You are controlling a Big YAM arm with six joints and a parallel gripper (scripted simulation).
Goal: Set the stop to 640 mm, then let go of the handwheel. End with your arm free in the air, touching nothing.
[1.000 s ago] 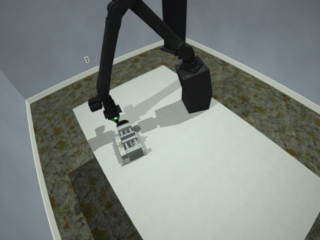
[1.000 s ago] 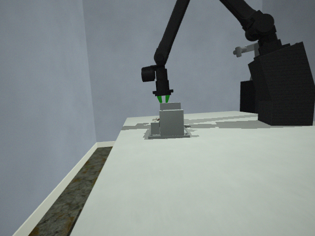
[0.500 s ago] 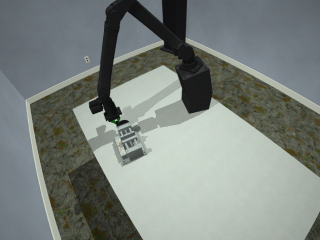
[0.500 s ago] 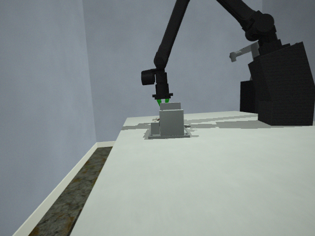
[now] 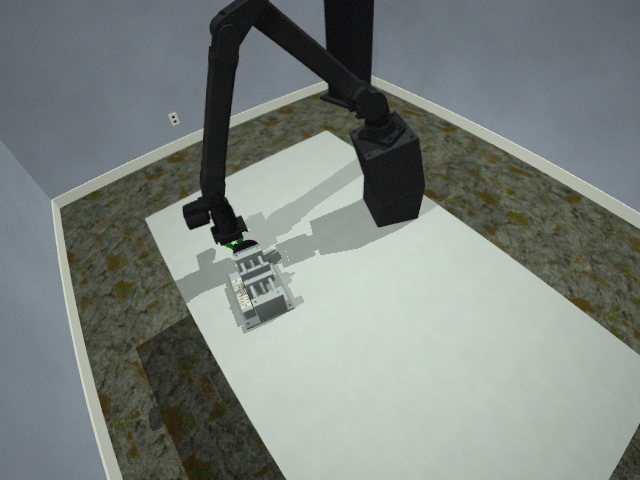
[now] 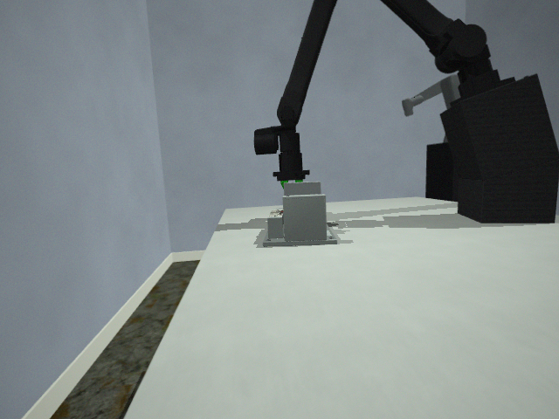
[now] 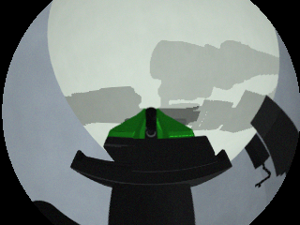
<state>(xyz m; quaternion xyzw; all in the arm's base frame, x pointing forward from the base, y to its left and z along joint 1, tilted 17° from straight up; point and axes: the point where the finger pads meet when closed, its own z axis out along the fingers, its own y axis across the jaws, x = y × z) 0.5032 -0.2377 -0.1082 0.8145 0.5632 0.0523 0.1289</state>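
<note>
A: Top view first. The stop fixture (image 5: 260, 289) sits on the white table (image 5: 413, 335), near its left edge, well apart from the arm's black pedestal (image 5: 393, 170). The black handwheel (image 5: 245, 244) is at the fixture's far end, the end toward the wrist.

B: And the gripper?

A: The gripper (image 5: 235, 241) comes down right onto that end. Green fingers (image 5: 231, 240) touch the wheel from above, jaws close together and clamped on the handwheel.

B: Any writing?

A: A pale scale strip (image 5: 238, 292) runs along the fixture's left side with dark and red marks. Too small to read, so I cannot tell the setting.

B: Exterior view?

A: The fixture (image 6: 303, 216) is seen from its closed grey end; the handwheel is hidden behind it. The gripper (image 6: 292, 182) hangs just above and behind the top block, with only the green finger roots (image 6: 285, 183) showing. No labels on the grey faces.

B: Wrist view?

A: The green fingers meet in a narrow wedge at the gripper (image 7: 152, 127), pinching a small dark piece (image 7: 152, 120) between them. Pale table (image 7: 157, 19) and grey shadows beyond. No text visible.
</note>
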